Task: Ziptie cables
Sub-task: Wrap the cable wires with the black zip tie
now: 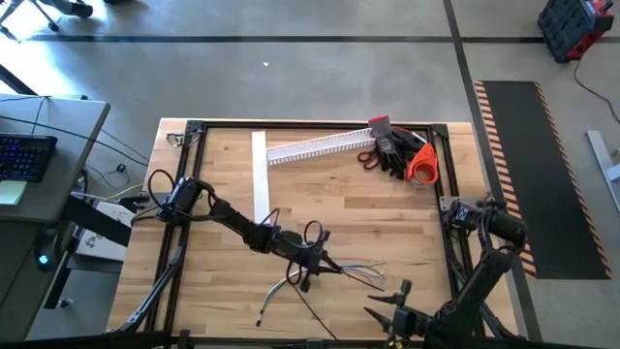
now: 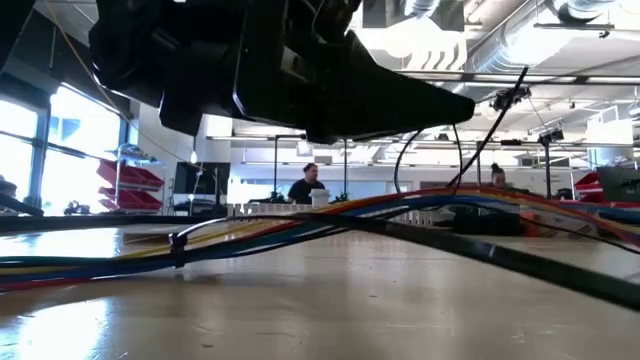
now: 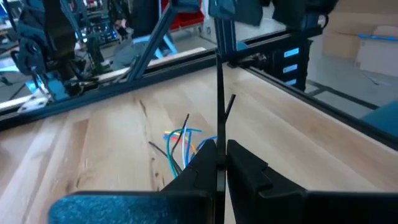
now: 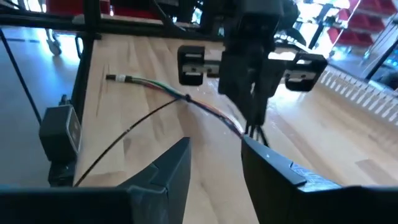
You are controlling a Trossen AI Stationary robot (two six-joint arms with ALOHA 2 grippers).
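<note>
1. Left wrist view shows the left hand (image 3: 219, 163) pinching a thin black ziptie (image 3: 219, 93) that stands straight up. It could slip or bend.
2. High view puts the cables (image 1: 329, 267) low in the middle of the counter (image 1: 387, 204), under that hand.
3. The right hand (image 4: 214, 163) is spread and holds nothing, low right in the high view.
4. I cannot tell if the ziptie goes around the cables.

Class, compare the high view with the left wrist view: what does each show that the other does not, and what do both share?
Only the high view shows the white slotted channel and the gloves. Only the left wrist view shows the left gripper shut on a ziptie that stands upright between its fingers. Both show the cables and the wooden table.
</note>
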